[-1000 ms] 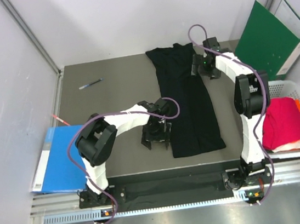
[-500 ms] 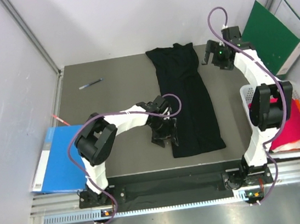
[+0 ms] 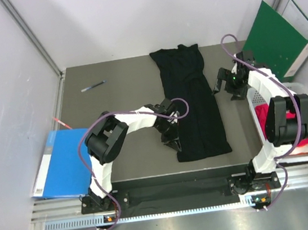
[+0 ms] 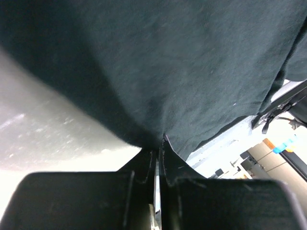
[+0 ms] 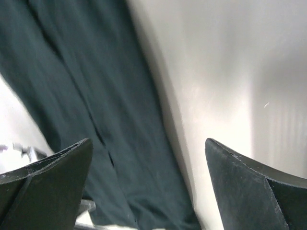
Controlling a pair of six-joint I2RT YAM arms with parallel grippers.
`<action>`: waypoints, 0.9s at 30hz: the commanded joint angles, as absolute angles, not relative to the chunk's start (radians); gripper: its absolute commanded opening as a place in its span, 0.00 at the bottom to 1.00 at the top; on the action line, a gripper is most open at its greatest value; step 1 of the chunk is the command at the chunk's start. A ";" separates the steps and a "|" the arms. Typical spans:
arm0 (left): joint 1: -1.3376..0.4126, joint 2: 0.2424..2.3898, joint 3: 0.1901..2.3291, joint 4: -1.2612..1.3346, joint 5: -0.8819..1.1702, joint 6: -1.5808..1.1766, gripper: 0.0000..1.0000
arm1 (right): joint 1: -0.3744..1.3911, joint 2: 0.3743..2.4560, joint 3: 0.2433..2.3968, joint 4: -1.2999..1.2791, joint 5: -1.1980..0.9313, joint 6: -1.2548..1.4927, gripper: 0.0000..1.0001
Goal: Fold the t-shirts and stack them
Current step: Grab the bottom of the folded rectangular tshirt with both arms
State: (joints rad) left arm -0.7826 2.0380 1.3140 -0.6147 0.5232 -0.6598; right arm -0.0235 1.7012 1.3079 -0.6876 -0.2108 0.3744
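The left arm [image 3: 132, 119] is reaching rightward, its tool [image 4: 160, 143] pinching the black t-shirt [image 4: 182, 62] edge between closed fingers. The right arm [image 3: 264, 82] is bending inward, its tool [image 5: 148, 143] spreading wide.

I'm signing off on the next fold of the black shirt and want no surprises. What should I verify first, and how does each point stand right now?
1. Left gripper shut on the left edge of the black t-shirt: ok.
2. Depth of that pinch: cannot tell, only the hem meets the tips.
3. Right gripper open: ok.
4. Right gripper on the cloth: not ok, it hangs over the bare table beside the shirt's right edge, holding nothing.
5. Shirt lying as one flat strip: ok.
6. Pen apart from the shirt: ok.
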 commanded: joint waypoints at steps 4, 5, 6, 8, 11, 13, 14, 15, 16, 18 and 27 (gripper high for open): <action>-0.756 1.984 1.166 -0.675 0.365 -0.569 0.00 | -0.026 1.631 1.197 -0.784 -0.368 0.279 1.00; -0.756 1.973 1.146 -0.673 0.368 -0.565 0.00 | -0.025 1.631 1.186 -0.791 -0.382 0.272 1.00; -0.756 1.971 1.138 -0.670 0.370 -0.558 0.00 | -0.025 1.629 1.168 -0.807 -0.394 0.264 1.00; -0.756 1.970 1.123 -0.676 0.379 -0.554 0.00 | -0.025 1.626 1.152 -0.848 -0.396 0.259 1.00; -0.756 1.947 1.100 -0.686 0.351 -0.542 0.00 | -0.025 1.603 1.118 -0.897 -0.383 0.256 0.99; -0.756 1.931 1.092 -0.698 0.327 -0.535 0.00 | -0.025 1.574 1.088 -0.919 -0.403 0.262 1.00; -0.756 1.916 1.092 -0.704 0.310 -0.534 0.00 | -0.026 1.563 1.077 -0.937 -0.414 0.264 1.00; -0.756 1.908 1.094 -0.725 0.302 -0.528 0.02 | -0.026 1.540 1.053 -0.951 -0.431 0.271 1.00; -0.756 1.901 1.097 -0.735 0.290 -0.526 0.09 | -0.025 1.528 1.042 -0.963 -0.431 0.273 1.00; -0.756 1.876 1.095 -0.744 0.268 -0.529 0.36 | -0.025 1.494 1.011 -1.005 -0.442 0.268 1.00; -0.755 1.836 1.000 -0.635 0.393 -0.603 0.66 | -0.025 1.367 0.786 -1.014 -0.505 0.265 0.91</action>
